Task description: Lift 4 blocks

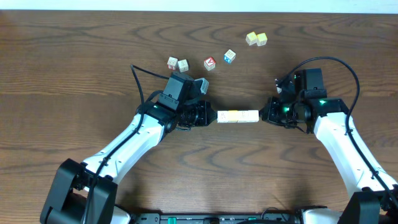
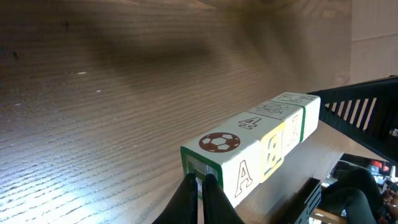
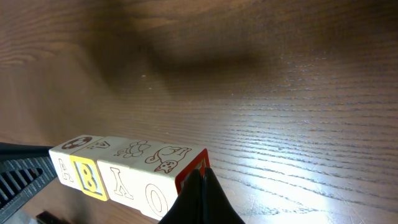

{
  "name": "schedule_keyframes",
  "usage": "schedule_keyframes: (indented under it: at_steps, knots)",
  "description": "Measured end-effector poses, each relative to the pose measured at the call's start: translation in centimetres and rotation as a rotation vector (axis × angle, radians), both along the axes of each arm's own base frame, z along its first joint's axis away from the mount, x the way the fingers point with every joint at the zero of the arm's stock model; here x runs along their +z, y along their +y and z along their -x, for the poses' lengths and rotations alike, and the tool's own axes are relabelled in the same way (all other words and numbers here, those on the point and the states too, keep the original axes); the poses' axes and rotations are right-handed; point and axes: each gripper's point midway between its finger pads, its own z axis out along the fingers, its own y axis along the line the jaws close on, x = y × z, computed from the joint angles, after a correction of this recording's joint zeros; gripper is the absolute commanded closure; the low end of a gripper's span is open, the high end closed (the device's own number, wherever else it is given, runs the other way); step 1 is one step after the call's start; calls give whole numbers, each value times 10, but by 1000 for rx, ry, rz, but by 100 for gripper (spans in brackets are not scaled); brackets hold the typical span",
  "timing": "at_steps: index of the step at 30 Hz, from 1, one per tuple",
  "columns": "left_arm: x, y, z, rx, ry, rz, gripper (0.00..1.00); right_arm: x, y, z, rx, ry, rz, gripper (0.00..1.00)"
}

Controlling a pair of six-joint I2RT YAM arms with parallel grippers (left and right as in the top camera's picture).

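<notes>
Since the four blocks (image 1: 237, 116) look light and loose (likely to buckle), the left hand (image 1: 211, 116) and right hand (image 1: 263, 116), both closed, should squeeze the row's ends.

Overhead view is lit brightly and evenly, tabletop (image 1: 74, 74) grain is rendered sharp, soft shadows are cast beside the arms, wrist views are dimmer, upper wood is darkly shadowed, pale glare is seen at lower corners, left end effector (image 2: 200, 182) and right end effector (image 3: 200, 178) are blurred.
</notes>
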Motion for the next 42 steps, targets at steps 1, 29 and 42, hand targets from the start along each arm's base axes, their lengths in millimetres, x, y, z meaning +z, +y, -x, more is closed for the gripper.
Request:
schedule_keyframes:
  at_steps: [1, 29, 42]
  knots:
    - [0, 0, 0, 1, 0, 0, 93, 0, 0, 0, 1, -1, 6, 99]
    - [-1, -4, 4, -10, -7, -14, 93, -4, -3, -3, -5, -17, 64, 99]
    - [-2, -4, 3, -6, -12, -22, 93, -6, -2, -5, -15, -29, 59, 99]
